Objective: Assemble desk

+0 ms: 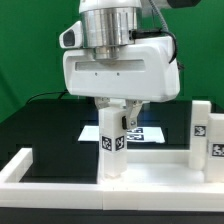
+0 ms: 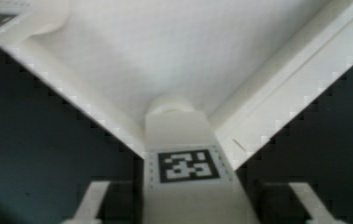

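A white leg block [image 1: 112, 142] with a square tag stands upright on a corner of the white tabletop slab [image 1: 160, 166] at the front. My gripper [image 1: 114, 124] hangs straight above it, with its fingers on either side of the leg's upper part. In the wrist view the leg [image 2: 187, 150] runs between the two fingers [image 2: 95, 202], with the jaws closed on it. The tabletop's recessed face [image 2: 155, 50] lies beyond. A second leg [image 1: 205, 132] stands upright at the slab's end on the exterior view's right.
The long white border rail [image 1: 18, 166] runs along the front and turns back at the exterior view's left. The marker board [image 1: 140, 131] lies flat on the black table behind the leg. A green wall closes the back.
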`<act>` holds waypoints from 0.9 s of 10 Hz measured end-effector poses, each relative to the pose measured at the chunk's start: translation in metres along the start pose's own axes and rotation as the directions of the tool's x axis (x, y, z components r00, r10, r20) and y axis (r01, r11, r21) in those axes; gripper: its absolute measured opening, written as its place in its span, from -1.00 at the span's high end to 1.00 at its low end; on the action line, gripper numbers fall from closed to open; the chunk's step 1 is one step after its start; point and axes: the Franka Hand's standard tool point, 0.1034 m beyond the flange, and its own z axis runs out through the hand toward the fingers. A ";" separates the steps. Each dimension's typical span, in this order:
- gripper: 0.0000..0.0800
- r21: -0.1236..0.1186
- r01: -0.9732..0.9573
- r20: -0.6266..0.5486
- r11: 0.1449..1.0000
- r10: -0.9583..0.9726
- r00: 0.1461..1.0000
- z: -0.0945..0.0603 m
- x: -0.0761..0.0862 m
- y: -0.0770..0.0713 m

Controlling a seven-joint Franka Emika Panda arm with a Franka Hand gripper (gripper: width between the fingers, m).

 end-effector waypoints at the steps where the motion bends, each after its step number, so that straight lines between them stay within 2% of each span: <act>1: 0.27 0.000 -0.076 0.000 0.997 0.076 0.997 0.000 0.000 0.000; 3: 0.27 0.000 -0.277 0.002 0.961 0.277 0.961 0.001 -0.001 -0.002; 4: 0.27 0.005 -0.403 0.007 0.915 0.403 0.915 0.001 0.000 -0.002; 5: 0.27 0.008 -0.515 0.011 0.857 0.515 0.857 0.002 0.001 -0.003; 8: 0.27 0.049 -0.813 0.044 0.580 0.812 0.582 0.003 0.003 -0.009; 9: 0.27 0.053 -0.844 0.055 0.534 0.842 0.537 0.003 0.004 -0.009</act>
